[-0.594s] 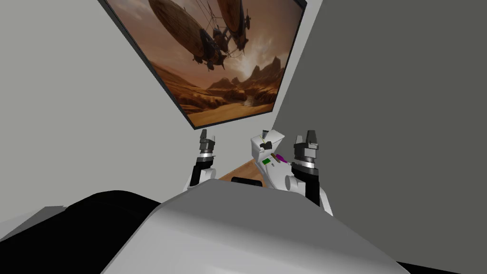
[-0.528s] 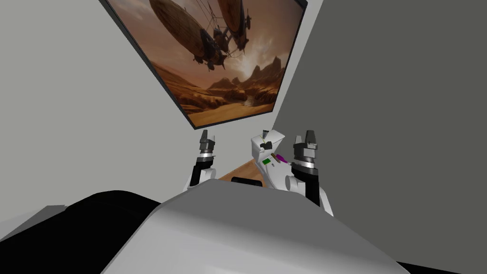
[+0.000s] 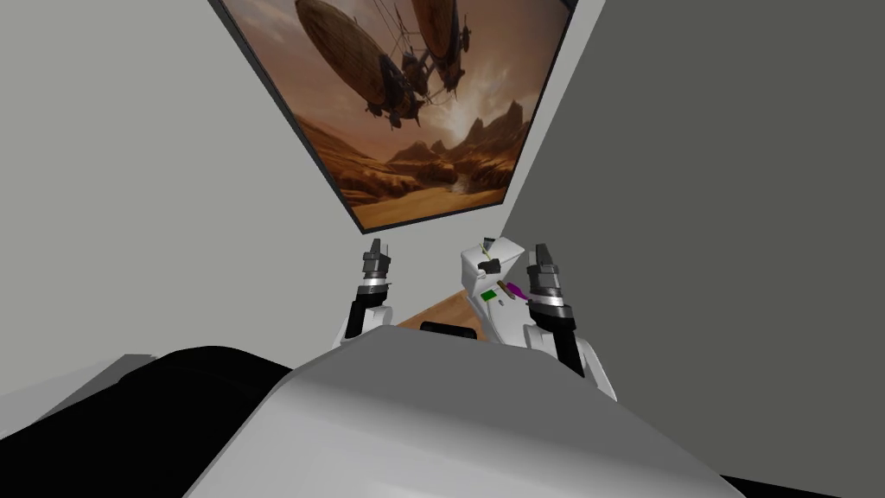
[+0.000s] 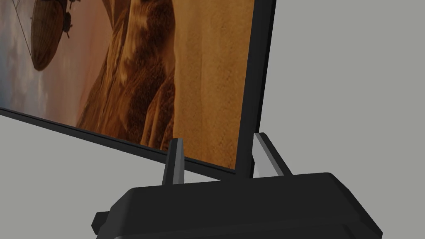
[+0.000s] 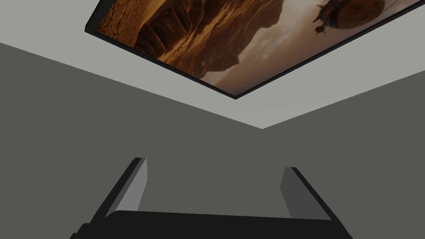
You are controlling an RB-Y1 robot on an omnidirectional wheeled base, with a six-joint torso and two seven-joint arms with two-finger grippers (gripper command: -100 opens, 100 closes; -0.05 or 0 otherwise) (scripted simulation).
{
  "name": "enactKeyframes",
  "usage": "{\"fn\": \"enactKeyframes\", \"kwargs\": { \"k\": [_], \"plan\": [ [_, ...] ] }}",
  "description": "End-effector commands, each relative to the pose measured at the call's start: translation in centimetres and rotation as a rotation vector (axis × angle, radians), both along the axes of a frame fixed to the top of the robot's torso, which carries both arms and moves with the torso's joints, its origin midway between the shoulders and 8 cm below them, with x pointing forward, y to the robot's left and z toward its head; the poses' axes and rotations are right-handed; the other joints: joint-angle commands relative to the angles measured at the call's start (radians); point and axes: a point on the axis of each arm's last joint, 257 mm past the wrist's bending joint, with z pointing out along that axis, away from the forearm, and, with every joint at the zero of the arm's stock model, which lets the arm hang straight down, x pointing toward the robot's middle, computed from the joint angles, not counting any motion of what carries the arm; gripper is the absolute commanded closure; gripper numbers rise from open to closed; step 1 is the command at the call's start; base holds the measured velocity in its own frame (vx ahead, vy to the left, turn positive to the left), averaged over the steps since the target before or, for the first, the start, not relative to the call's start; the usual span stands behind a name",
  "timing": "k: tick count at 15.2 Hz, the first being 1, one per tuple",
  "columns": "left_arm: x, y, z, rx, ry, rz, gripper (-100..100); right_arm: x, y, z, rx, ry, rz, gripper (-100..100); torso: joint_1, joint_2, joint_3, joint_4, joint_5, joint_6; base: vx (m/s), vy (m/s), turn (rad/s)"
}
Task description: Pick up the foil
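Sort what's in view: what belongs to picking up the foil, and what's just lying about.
For the job: right gripper, open; left gripper, open; white stand with small things on top, one perhaps the foil, though I cannot tell which.
Just about: airship picture; dark grey wall; wooden floor.

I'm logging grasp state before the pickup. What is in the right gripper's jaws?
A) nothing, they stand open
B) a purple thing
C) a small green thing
A: in the right wrist view the right gripper has its jaws wide apart with nothing between them.
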Motion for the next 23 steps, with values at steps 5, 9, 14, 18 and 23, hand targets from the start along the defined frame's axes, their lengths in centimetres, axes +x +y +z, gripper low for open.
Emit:
{"fn": "enactKeyframes", "kwargs": {
  "k": [5, 9, 14, 18, 23],
  "plan": [
    [0.0, 0.0, 0.0, 0.000, 0.000, 0.000, 0, 0.9, 0.4, -4.8, -0.196, 0.106, 0.017, -100, 0.001, 0.000, 0.000, 0.000, 0.000, 0.000, 0.006, 0.043, 0.111],
    [0.0, 0.0, 0.0, 0.000, 0.000, 0.000, 0, 1.2, 0.3, -7.9, -0.318, 0.169, 0.029, -100, 0.001, 0.000, 0.000, 0.000, 0.000, 0.000, 0.005, 0.045, 0.098],
    [0.0, 0.0, 0.0, 0.000, 0.000, 0.000, 0, 1.2, -0.3, -11.3, -0.464, 0.235, 0.048, -100, 0.001, -0.001, 0.000, 0.000, 0.000, 0.000, 0.011, 0.048, 0.117],
    [0.0, 0.0, 0.0, 0.000, 0.000, 0.000, 0, 0.9, -1.3, -14.8, -0.609, 0.302, 0.065, -100, 0.002, -0.001, 0.000, 0.000, 0.000, 0.000, 0.015, 0.053, 0.126],
    [0.0, 0.0, 0.0, 0.000, 0.000, 0.000, 0, 0.3, -3.0, -18.3, -0.761, 0.368, 0.084, -100, 0.001, -0.001, -0.001, 0.000, 0.000, 0.000, 0.016, 0.050, 0.114]
  ]
}}
